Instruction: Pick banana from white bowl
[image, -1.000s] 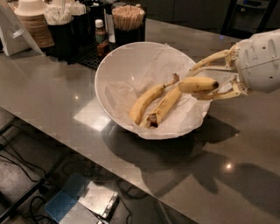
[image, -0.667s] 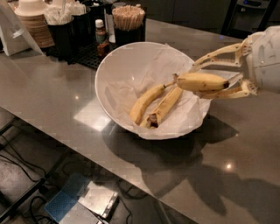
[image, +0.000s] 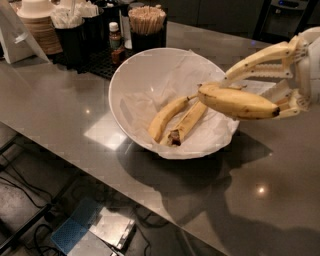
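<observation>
Basically the banana (image: 234, 101) hangs just over the right rim of the white bowl (image: 131, 75)
gripper (image: 256, 96) clamped on its middle, long axis sideways across that rim, dark tip pointing away from the bowl

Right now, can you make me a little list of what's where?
end effector: right side, over the bowl's right rim, shut on the banana
banana: held in the air, roughly level, dark tip pointing right
bowl: on the counter, lined with paper
inside bowl: curved banana and straight banana, side by side
</observation>
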